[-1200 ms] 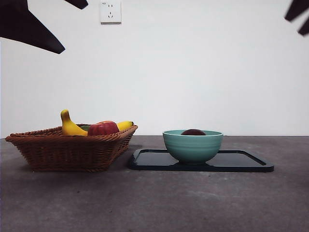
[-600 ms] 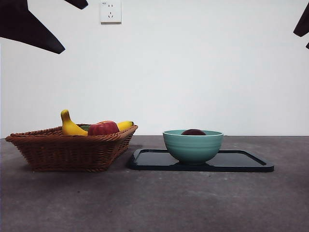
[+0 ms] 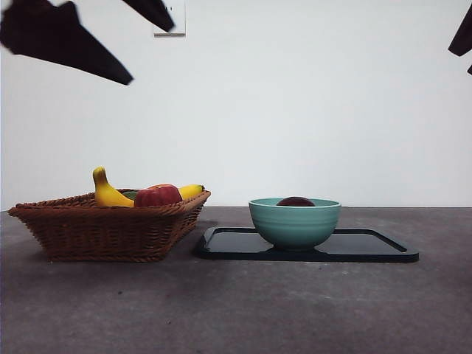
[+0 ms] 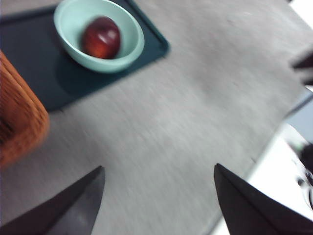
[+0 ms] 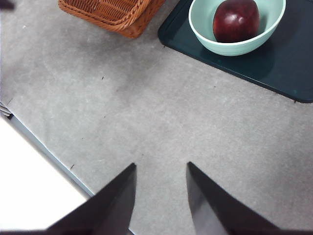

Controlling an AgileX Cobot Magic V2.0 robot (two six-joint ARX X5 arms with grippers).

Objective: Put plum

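Right wrist view: the plum sits in the bowl, well apart from both empty, parted fingers.

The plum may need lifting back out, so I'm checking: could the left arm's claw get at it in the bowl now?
Probably yes. The plum lies uncovered in the open bowl, nothing over it, and the left claw is open and empty above bare table.
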